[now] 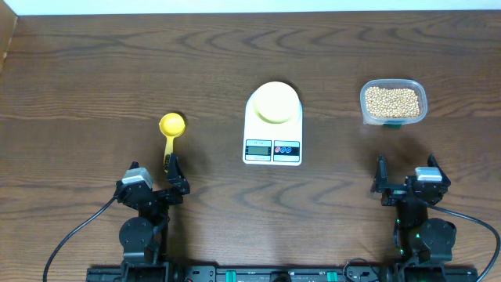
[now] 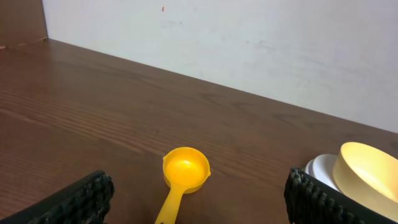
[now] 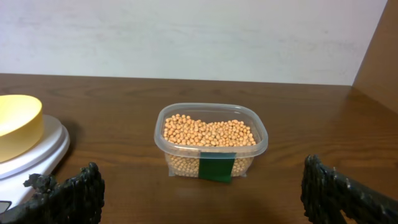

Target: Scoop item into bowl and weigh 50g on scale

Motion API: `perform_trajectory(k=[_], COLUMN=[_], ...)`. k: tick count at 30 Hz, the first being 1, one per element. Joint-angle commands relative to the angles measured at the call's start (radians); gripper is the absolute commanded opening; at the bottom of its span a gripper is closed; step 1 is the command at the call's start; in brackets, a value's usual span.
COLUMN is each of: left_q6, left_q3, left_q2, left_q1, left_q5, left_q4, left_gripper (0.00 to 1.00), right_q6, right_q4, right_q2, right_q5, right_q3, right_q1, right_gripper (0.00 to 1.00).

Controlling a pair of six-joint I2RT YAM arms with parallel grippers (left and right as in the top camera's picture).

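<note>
The tan beans (image 1: 393, 100) fill a clear plastic tub (image 1: 418, 92) at the right; they also show in the right wrist view (image 3: 209, 132). The pale-yellow bowl (image 1: 273, 101) sits on the white scale (image 1: 272, 145) at the table's middle, and shows in the left wrist view (image 2: 369, 175) and the right wrist view (image 3: 18, 124). A bright yellow scoop (image 1: 171, 128) lies at the left, bowl end away from me (image 2: 185, 168). My left gripper (image 1: 177, 177) is open and empty just before the scoop's handle. My right gripper (image 1: 407, 184) is open and empty, well short of the tub.
The tub has a green tape strip (image 3: 217, 168) on its near side. A pale wall (image 2: 249, 43) stands behind the table's far edge. Bare dark wood lies between the scoop, scale and tub.
</note>
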Motion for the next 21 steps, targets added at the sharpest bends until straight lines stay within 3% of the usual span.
perform_trajectory(k=[1,21], left_q6=[0.018,0.018], left_q3=[-0.018,-0.018], left_q2=[-0.005,-0.005], left_q1=[0.003,0.003], left_q5=[-0.009,-0.009], left_q4=[-0.041,-0.041], left_gripper=[0.90,0.91], right_q6=[-0.012,-0.012], right_q4=[-0.003,-0.003], right_q2=[-0.006,-0.006], right_q5=[0.012,0.012], right_q3=[-0.001,-0.001], right_q1=[0.010,0.010], right_gripper=[0.99,0.99])
